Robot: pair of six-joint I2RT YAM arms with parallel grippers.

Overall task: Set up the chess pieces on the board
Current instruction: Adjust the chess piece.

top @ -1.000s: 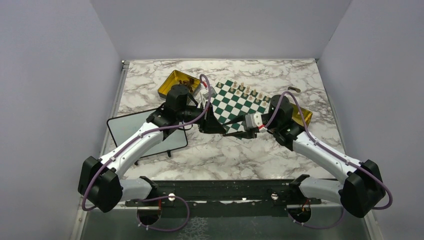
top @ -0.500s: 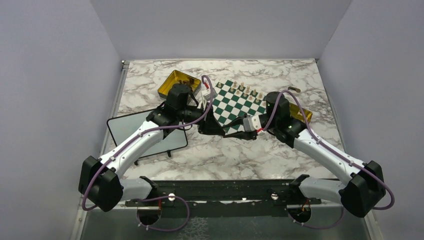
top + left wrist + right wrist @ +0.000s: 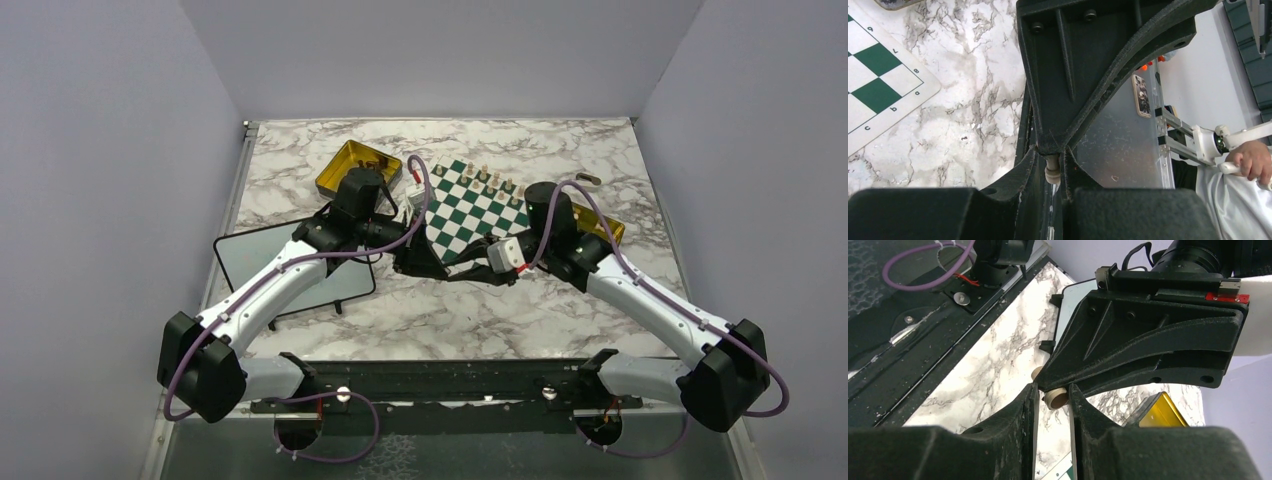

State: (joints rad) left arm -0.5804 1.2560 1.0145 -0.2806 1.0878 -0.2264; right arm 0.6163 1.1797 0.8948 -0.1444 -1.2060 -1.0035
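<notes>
Pinching a pale chess piece (image 3: 1057, 399) with left fingers (image 3: 1023, 175), we cannot tell whether our near-closed right fingers (image 3: 1018, 430) grip it.

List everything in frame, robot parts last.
table: 1, marble, under everything
board: 1, green-white, far centre
chess pieces: several (count unclear), pale, board's far edge
held piece: 1, pale, between both hands, by board's near corner
tins: 2, gold, one far-left of board, one right of it
whiteboard: 1, black-framed, left of board
small object: 1, dark, far right of board
left hand: 1, black, shut on held piece
right hand: 1, black, flanking same piece, grip unclear
</notes>
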